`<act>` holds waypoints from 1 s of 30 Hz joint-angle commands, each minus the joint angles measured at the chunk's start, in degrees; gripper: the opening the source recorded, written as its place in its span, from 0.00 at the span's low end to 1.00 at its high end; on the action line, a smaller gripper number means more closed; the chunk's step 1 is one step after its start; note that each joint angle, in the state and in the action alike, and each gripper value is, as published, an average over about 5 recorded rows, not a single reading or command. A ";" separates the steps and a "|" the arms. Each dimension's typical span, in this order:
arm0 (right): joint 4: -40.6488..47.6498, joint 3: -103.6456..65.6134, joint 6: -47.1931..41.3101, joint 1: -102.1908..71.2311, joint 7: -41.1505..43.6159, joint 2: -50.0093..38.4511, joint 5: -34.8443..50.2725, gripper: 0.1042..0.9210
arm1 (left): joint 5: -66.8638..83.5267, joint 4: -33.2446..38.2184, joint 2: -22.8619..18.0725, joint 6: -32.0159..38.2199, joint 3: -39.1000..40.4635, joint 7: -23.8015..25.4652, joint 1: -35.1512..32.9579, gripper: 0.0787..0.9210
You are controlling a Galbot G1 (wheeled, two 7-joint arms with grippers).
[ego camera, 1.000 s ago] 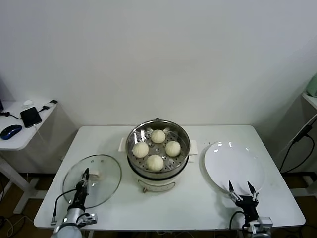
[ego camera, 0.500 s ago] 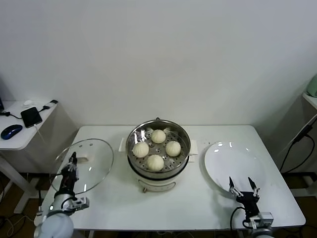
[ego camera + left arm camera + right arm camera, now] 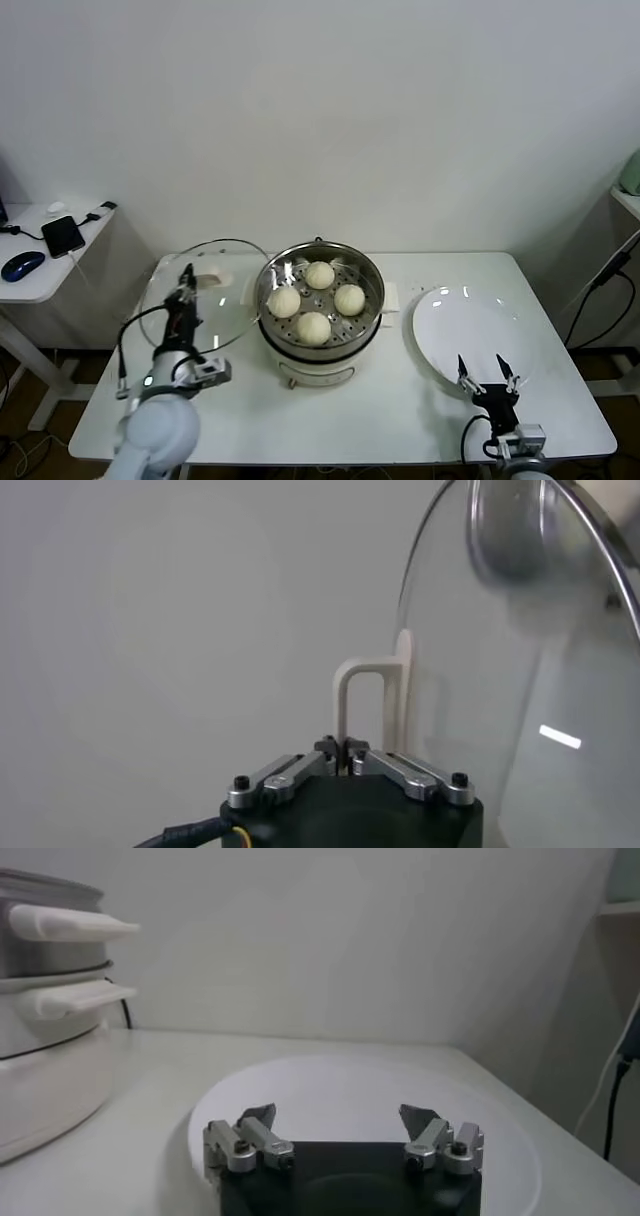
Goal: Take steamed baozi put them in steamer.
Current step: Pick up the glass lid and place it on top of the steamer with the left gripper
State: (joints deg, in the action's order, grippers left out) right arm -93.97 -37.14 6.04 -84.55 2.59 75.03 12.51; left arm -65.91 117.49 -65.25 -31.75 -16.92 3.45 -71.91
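Loading looks done: all four steamed baozi sit in the steamer, plate bare. Your left gripper clenches the glass lid by its handle beside the pot; the right gripper idles, fingers spread, so you likely only need to cover it.

White wall, white table

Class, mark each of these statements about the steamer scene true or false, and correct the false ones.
1. All four baozi lie in the steamer. True.
2. The white plate holds one bun. False: it is bare.
3. The left claw is shut on the glass lid's white handle. True.
4. The glass lid lies flat on the table. False: it is held up, tilted, beside the steamer.
5. The right claw is shut on a bun. False: it is open and holds nothing, at the plate's near edge.
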 commanded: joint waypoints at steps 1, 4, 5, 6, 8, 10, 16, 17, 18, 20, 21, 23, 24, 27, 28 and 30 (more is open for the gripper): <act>-0.23 -0.18 0.01 -0.33 0.07 -0.27 -0.36 0.88 | -6.51 4.50 -1.37 -9.02 14.47 6.74 8.49 0.07; 0.22 -0.39 0.47 -0.22 0.15 -0.48 -0.24 0.88 | -9.26 2.48 -4.37 -10.44 18.47 8.81 12.04 0.07; 0.40 -0.45 0.62 -0.15 0.16 -0.53 -0.19 0.88 | -10.13 1.91 -5.47 -10.83 19.58 9.48 12.80 0.07; 0.57 -0.49 0.76 -0.09 0.14 -0.55 -0.14 0.88 | -11.01 1.44 -6.50 -11.13 20.53 10.05 13.37 0.07; 0.84 -0.53 0.99 0.00 0.11 -0.54 -0.02 0.88 | -12.71 0.54 -8.61 -11.55 22.24 10.91 14.03 0.07; 1.04 -0.55 1.16 -0.01 0.10 -0.48 0.14 0.88 | -14.37 -0.42 -10.59 -11.68 23.54 11.33 14.28 0.07; 1.54 -0.58 1.57 -0.37 0.15 -0.27 0.34 0.88 | -19.42 -4.90 -16.72 -11.35 27.19 11.17 14.97 0.07; 1.59 -0.63 1.65 -0.43 0.14 -0.25 0.41 0.88 | -19.92 -5.93 -17.66 -11.33 27.62 10.96 15.18 0.07; 1.61 -0.69 1.72 -0.48 0.12 -0.24 0.50 0.88 | -20.32 -7.08 -18.59 -11.32 27.96 10.71 15.37 0.07; 1.58 -0.82 1.84 -0.53 0.06 -0.22 0.70 0.88 | -20.86 -9.38 -20.11 -11.31 28.42 10.13 15.66 0.07; 1.56 -0.89 1.91 -0.55 0.01 -0.22 0.78 0.88 | -21.07 -10.45 -20.79 -11.30 28.57 9.83 15.75 0.07; 1.55 -0.98 2.04 -0.54 -0.07 -0.22 0.83 0.88 | -21.52 -12.19 -21.76 -11.25 28.73 9.27 15.83 0.07; 1.60 -1.00 2.11 -0.52 -0.11 -0.23 0.84 0.88 | -21.66 -12.90 -22.12 -11.23 28.74 9.02 15.85 0.07; 1.84 -0.99 2.31 -0.36 -0.23 -0.22 0.78 0.88 | -21.91 -14.71 -22.42 -11.22 28.22 8.36 15.88 0.07; 1.92 -0.98 2.37 -0.28 -0.29 -0.19 0.75 0.88 | -21.90 -15.15 -22.38 -11.22 27.92 8.24 15.87 0.07; 2.03 -0.95 2.54 -0.12 -0.40 -0.13 0.70 0.88 | -21.87 -15.83 -22.22 -11.22 27.25 8.07 15.84 0.07</act>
State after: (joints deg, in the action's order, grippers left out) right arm -92.30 -38.09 8.28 -84.91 2.37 74.83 13.22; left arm -85.54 105.03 -84.20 -42.20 8.21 11.39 -56.97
